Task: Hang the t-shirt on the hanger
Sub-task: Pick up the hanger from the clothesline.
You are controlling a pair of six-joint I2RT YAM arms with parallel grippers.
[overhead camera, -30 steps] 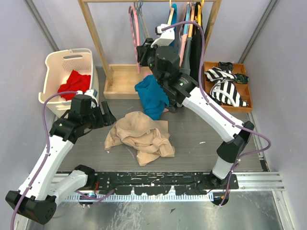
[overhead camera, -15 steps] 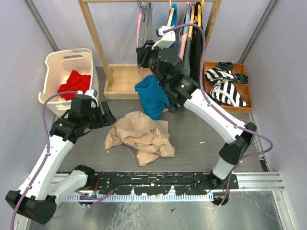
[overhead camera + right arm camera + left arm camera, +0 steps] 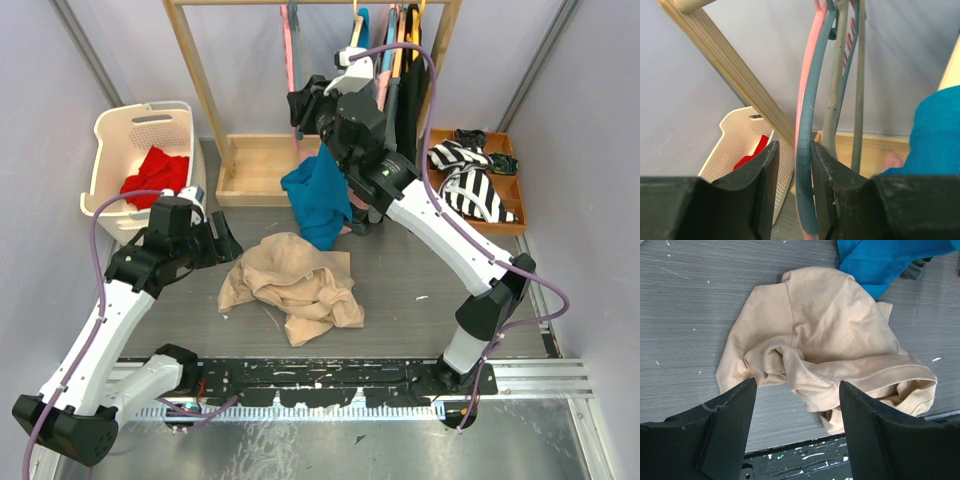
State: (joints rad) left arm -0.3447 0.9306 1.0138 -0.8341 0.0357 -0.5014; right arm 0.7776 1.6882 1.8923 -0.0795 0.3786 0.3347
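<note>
The beige t-shirt [image 3: 292,283] lies crumpled on the grey table and fills the left wrist view [image 3: 825,335]. My left gripper [image 3: 224,243] is open and empty, just left of the shirt, with its jaws [image 3: 797,386] wide apart over the shirt's near edge. My right gripper [image 3: 301,106] is up at the clothes rack. Its jaws [image 3: 794,150] stand a little apart around a blue-grey hanger [image 3: 807,130], which touches one finger, with a pink hanger [image 3: 812,45] right behind it. A pale grey hanger [image 3: 838,85] hangs just right of the jaws, not held.
The wooden rack [image 3: 195,75] stands at the back with several hangers and dark clothes. A teal-blue garment [image 3: 318,198] hangs under my right arm. A white basket [image 3: 112,140] with a red cloth [image 3: 155,170] is at the left, and a wooden tray [image 3: 505,222] with striped cloth at the right.
My right gripper has stayed up at the rack, opening a little around the blue-grey hanger. The teal garment has not moved. My left arm has not moved.
</note>
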